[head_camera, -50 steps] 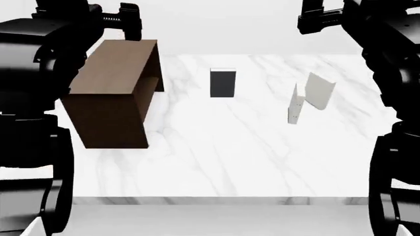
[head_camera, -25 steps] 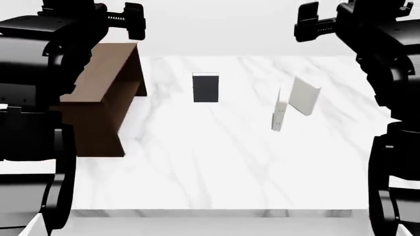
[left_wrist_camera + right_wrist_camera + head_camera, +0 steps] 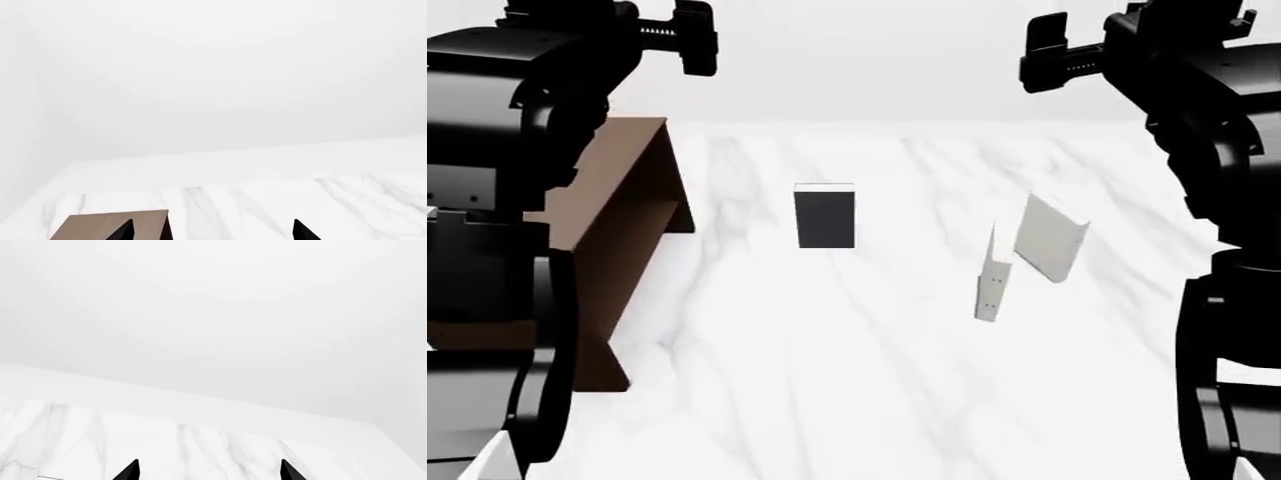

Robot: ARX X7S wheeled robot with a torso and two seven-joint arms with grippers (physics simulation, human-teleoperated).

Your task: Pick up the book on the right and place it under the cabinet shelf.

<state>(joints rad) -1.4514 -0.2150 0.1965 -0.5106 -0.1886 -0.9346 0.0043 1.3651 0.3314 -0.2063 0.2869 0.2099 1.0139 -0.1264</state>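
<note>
Book (image 3: pixel 1050 238): plain pale grey, no readable writing; standing upright on the marble table (image 3: pixel 827 380), turned at an angle, right of the black book (image 3: pixel 825 217), beside a white slab (image 3: pixel 993 280). Cabinet (image 3: pixel 614 220) far left. Left pincer (image 3: pixel 212 231) and right pincer (image 3: pixel 208 470): raised, tips apart, holding nothing

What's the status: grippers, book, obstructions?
Left gripper and right gripper open, empty, raised above the table. Light-grey book untouched, standing upright at right. White slab stands upright beside it, close on its left; may crowd the approach.
</note>
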